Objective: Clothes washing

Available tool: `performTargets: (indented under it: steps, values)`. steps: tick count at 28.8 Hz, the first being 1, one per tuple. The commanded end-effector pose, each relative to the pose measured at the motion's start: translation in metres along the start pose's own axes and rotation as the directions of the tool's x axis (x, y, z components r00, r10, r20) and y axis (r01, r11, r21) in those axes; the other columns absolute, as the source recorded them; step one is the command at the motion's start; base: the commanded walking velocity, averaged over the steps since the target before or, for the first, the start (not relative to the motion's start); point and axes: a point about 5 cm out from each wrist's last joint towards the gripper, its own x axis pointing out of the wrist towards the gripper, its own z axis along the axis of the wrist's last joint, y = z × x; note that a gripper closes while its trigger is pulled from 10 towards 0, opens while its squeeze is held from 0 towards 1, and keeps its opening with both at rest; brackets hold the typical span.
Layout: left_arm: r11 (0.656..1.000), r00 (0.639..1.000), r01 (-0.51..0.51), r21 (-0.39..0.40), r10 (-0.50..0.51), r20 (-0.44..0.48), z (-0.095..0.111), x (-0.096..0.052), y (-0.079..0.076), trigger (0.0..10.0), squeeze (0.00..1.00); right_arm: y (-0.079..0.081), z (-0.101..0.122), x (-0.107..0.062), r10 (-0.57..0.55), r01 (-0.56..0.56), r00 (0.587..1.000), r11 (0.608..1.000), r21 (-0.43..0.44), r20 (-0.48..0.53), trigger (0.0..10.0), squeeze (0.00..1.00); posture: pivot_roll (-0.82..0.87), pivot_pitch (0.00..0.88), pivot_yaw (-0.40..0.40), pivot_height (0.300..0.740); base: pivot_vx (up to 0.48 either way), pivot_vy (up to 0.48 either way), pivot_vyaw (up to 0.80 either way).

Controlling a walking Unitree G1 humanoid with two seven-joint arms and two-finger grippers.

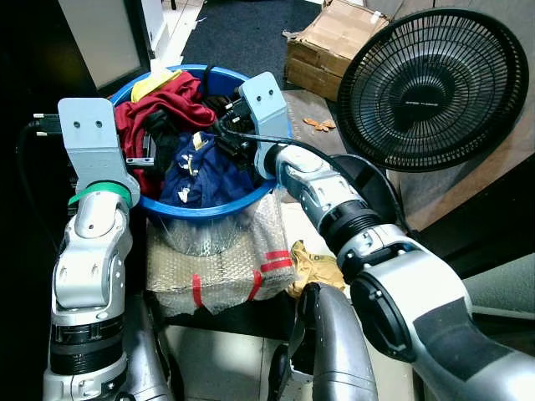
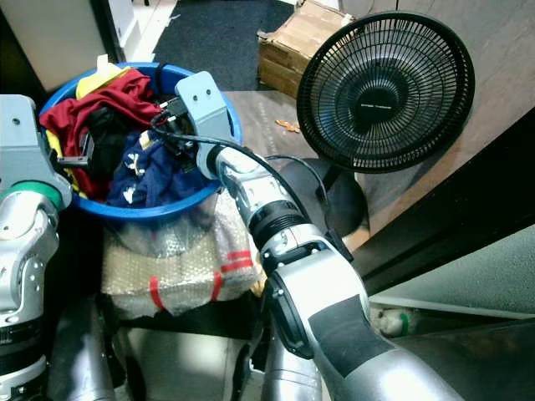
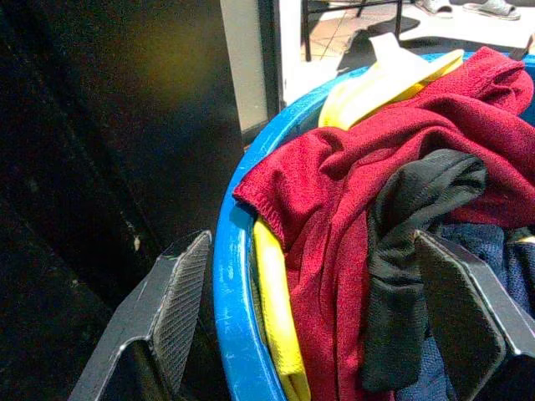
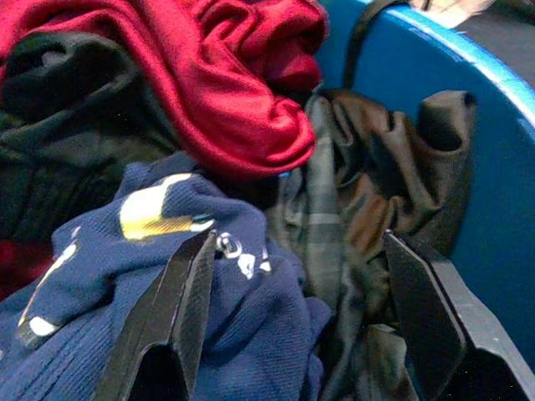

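The basket (image 1: 194,209) is not yet gripped, its rim straddled by the wide-open left gripper (image 3: 313,317), the open right gripper (image 4: 305,326) over the clothes inside; closing is needed next.

The basket (image 1: 219,207) is smooth blue plastic with a slight sheen, its rim scuffed pale in places where the left wrist view comes close. Heaped in it is cloth of several kinds: a red garment (image 3: 359,167) of fine knit, matt and a little fuzzy, a navy top (image 4: 125,309) of ribbed knit with printed yellow and white marks, a black cloth (image 3: 410,217) that looks soft and dull, and a dark checked fabric (image 4: 351,200) with a faint sheen. Under the basket sits crinkled clear bubble wrap (image 1: 221,267), glossy, banded with red tape. The fan (image 1: 430,88) is matt black plastic grille; the box (image 1: 330,46) is rough brown cardboard. The robot's arms are brushed silver metal.
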Motion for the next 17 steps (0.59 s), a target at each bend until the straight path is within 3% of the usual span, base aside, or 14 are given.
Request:
performTargets:
  steps: [1, 4, 8, 11, 13, 17]
  values:
    - [1.000, 0.996, -0.023, 0.019, 0.025, -0.084, -0.018, -0.002, 0.005, 10.0, 0.00, 0.000, -0.033, -0.004, 0.027, -0.024, 0.991, 0.999, 0.023, -0.133, 10.0, 0.00, 0.11, 0.249, -0.116, 0.325, 0.000, 0.000, 0.00]
    - [0.999, 0.996, -0.024, 0.021, 0.026, -0.085, -0.018, -0.002, 0.005, 10.0, 0.00, 0.009, -0.027, -0.002, 0.112, -0.110, 0.989, 0.994, 0.024, -0.094, 10.0, 0.00, 0.11, 0.250, -0.115, 0.325, 0.000, 0.000, 0.00]
    - [0.999, 0.996, -0.025, 0.022, 0.027, -0.086, -0.018, -0.002, 0.006, 10.0, 0.00, 0.010, -0.023, -0.001, 0.125, -0.123, 0.990, 0.992, 0.029, -0.067, 10.0, 0.00, 0.11, 0.252, -0.113, 0.325, 0.000, 0.000, 0.00]
    - [0.999, 0.996, -0.027, 0.025, 0.029, -0.087, -0.018, -0.002, 0.006, 10.0, 0.00, 0.010, -0.015, -0.002, 0.171, -0.171, 0.985, 0.983, 0.071, 0.010, 10.0, 0.00, 0.11, 0.253, -0.110, 0.325, 0.000, 0.000, 0.00]
    - [0.999, 0.996, -0.028, 0.025, 0.030, -0.087, -0.018, -0.002, 0.006, 10.0, 0.00, 0.008, -0.016, -0.004, 0.197, -0.198, 0.980, 0.976, 0.089, 0.020, 10.0, 0.00, 0.11, 0.252, -0.111, 0.325, 0.000, 0.000, 0.00]
    - [0.999, 0.996, -0.029, 0.024, 0.031, -0.087, -0.017, -0.002, 0.006, 10.0, 0.00, -0.002, -0.039, -0.014, 0.219, -0.213, 0.975, 0.970, 0.113, -0.039, 10.0, 0.00, 0.10, 0.255, -0.110, 0.325, 0.000, 0.000, 0.00]
